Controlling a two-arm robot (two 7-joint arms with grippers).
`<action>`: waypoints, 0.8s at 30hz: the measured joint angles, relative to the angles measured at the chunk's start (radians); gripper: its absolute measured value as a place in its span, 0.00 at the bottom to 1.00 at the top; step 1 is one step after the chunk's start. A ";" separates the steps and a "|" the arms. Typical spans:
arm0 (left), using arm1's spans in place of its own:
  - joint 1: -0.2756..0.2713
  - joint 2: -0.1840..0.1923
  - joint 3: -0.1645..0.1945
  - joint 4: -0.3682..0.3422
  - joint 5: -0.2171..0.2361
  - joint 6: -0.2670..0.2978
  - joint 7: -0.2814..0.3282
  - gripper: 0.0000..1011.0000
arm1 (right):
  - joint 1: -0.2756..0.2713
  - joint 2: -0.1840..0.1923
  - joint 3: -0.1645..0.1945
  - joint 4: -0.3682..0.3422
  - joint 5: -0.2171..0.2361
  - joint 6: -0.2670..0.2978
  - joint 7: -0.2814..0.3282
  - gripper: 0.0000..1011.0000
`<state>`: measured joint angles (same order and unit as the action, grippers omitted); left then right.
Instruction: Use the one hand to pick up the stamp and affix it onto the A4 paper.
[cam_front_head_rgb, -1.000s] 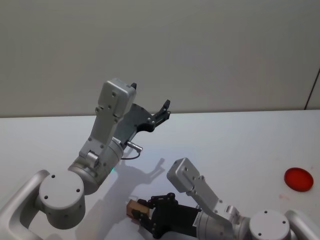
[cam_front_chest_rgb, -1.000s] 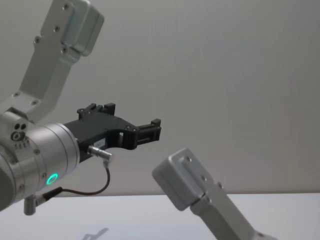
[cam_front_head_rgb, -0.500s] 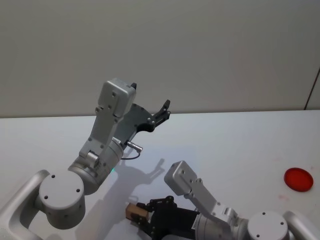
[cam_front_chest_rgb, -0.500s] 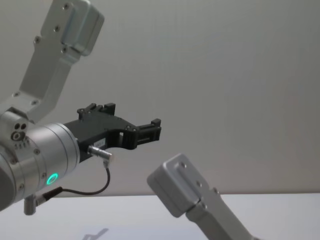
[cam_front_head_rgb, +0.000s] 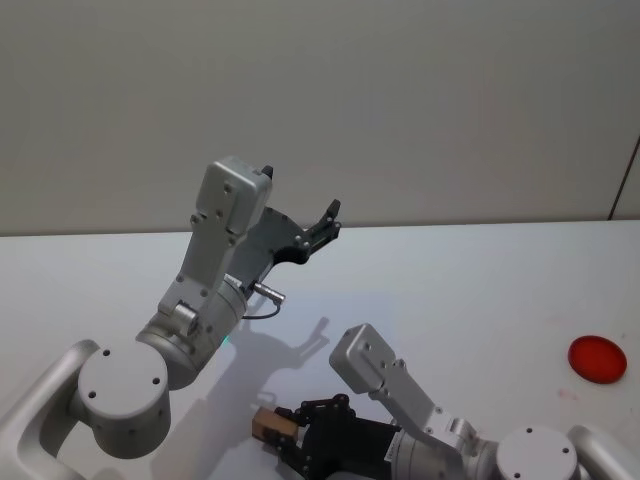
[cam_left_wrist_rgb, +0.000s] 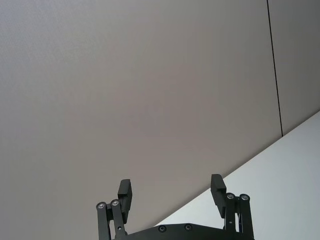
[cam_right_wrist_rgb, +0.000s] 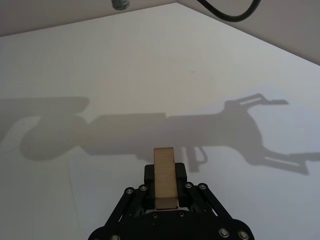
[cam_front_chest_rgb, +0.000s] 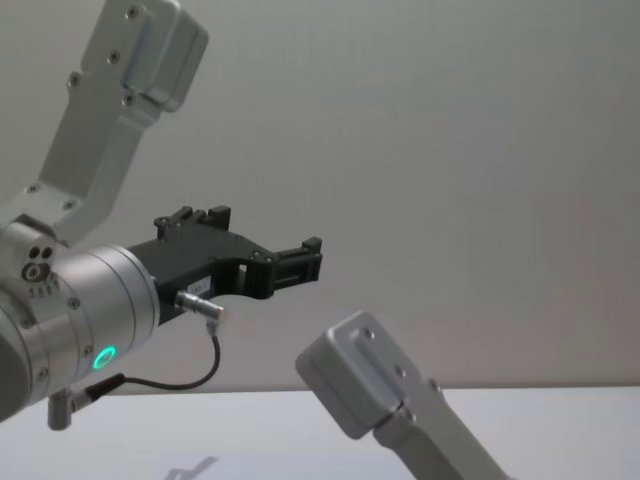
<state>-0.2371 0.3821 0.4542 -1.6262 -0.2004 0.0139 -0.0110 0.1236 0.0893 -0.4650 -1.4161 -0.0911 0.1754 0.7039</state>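
Pincer (cam_right_wrist_rgb: 165, 175) of black plastic on the right arm grips the small tan-brown wooden block stamp (cam_right_wrist_rgb: 164, 160) over the white surface (cam_right_wrist_rgb: 125, 60); the left black pincer (cam_left_wrist_rgb: 171, 186) hangs raised, wide open, empty.

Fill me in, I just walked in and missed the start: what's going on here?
The right gripper is shut on the stamp, a small tan block, and holds it low by the white table, close in front of the robot's body. The left gripper is raised, open and empty, pointing toward the wall; it looks idle. A red disc lies on the table's right side.
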 joint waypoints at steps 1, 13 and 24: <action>0.000 0.000 0.000 0.000 0.000 0.000 0.000 0.99 | -0.001 0.001 -0.001 -0.002 0.003 0.000 -0.002 0.23; 0.000 0.000 0.000 0.000 0.000 0.000 0.000 0.99 | -0.007 0.008 -0.003 -0.047 0.037 -0.019 -0.018 0.23; 0.000 0.000 0.000 0.000 0.000 0.000 0.000 0.99 | -0.012 0.016 -0.004 -0.103 0.069 -0.045 -0.020 0.23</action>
<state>-0.2371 0.3821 0.4542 -1.6262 -0.2004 0.0139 -0.0109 0.1120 0.1049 -0.4692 -1.5187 -0.0222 0.1306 0.6838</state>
